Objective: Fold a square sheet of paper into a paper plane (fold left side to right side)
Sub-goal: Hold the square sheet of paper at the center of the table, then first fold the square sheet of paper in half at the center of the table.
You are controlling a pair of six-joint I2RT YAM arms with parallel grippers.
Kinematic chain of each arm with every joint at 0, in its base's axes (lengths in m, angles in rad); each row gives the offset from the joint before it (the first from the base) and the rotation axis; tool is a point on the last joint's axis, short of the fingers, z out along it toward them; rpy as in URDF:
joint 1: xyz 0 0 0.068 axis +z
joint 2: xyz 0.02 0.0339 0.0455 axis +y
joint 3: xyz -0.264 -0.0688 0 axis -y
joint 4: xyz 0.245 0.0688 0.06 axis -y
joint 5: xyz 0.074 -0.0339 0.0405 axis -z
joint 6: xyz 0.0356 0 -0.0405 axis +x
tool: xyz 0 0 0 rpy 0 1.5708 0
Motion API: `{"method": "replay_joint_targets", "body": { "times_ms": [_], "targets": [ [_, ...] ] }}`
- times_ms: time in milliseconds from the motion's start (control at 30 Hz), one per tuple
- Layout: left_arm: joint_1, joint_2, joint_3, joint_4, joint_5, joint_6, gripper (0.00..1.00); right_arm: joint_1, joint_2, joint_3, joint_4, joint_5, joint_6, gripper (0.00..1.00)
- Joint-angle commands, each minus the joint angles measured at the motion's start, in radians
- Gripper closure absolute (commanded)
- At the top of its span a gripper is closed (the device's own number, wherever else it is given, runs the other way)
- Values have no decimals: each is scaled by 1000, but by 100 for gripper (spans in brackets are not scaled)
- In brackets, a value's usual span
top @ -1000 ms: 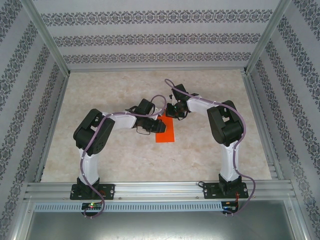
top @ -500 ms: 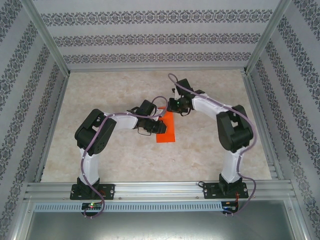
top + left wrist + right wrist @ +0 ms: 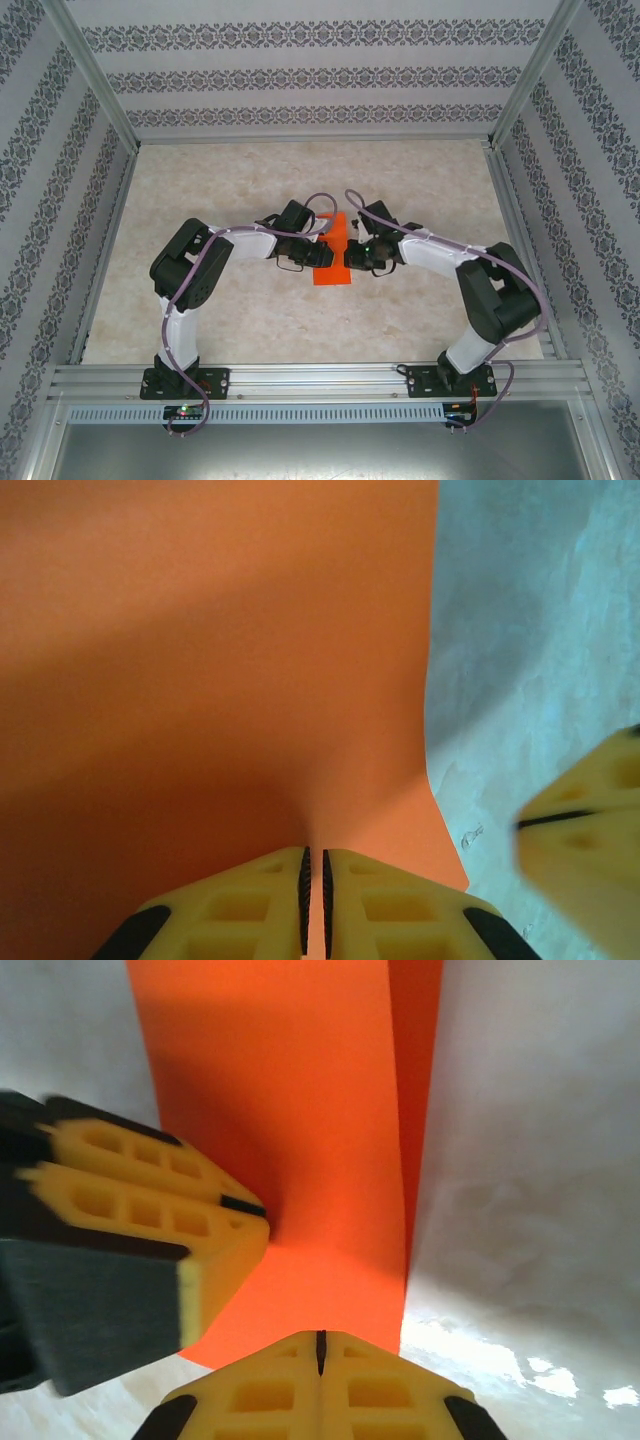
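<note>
The square sheet of paper (image 3: pixel 333 275) lies at the table's middle as a narrow orange strip, folded over, with a second layer showing along its edge (image 3: pixel 418 1080). My left gripper (image 3: pixel 318 255) reaches in from the left. In the left wrist view it (image 3: pixel 314 865) is slightly open, with its fingertips over the paper (image 3: pixel 220 660). My right gripper (image 3: pixel 350 258) comes in from the right. In the right wrist view it (image 3: pixel 321 1340) is shut, with its tip at the strip's edge (image 3: pixel 300 1110), facing the left fingers (image 3: pixel 150 1190).
The tabletop (image 3: pixel 230 180) is pale marbled stone, bare round the arms. Aluminium rails (image 3: pixel 520 250) and patterned walls close it in on the left, right and back. A metal beam (image 3: pixel 320 375) runs along the near edge where both arm bases stand.
My right arm has swung from the strip's far end back toward me and down to its right edge, opposite the left gripper. The left arm and the paper have stayed put.
</note>
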Motion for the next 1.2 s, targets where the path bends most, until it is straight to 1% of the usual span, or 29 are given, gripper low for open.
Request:
{"method": "replay_joint_targets", "body": {
  "times_ms": [0,100,233,333,500,667,1000,1167],
  "targets": [
    [-20,15,-4,-79,-41,19,84,5,64,-18,62,-20,36,100],
    [-20,9,2,-83,-37,20,84,12,109,-15,56,-21,33,100],
    [-10,-7,19,-52,25,-8,84,12,124,-10,-1,24,15,100],
    [6,-22,45,-40,46,-25,83,9,128,-5,-41,50,-6,100],
    [39,15,123,-85,17,-12,83,4,143,5,-75,67,-33,100],
    [68,62,162,-85,-3,-4,83,1,146,14,-104,86,-52,100],
    [88,106,164,-71,-63,10,83,1,151,21,-132,102,-70,100],
    [119,135,167,-31,-91,-29,84,1,158,23,-156,121,-82,100]
  ]
}}
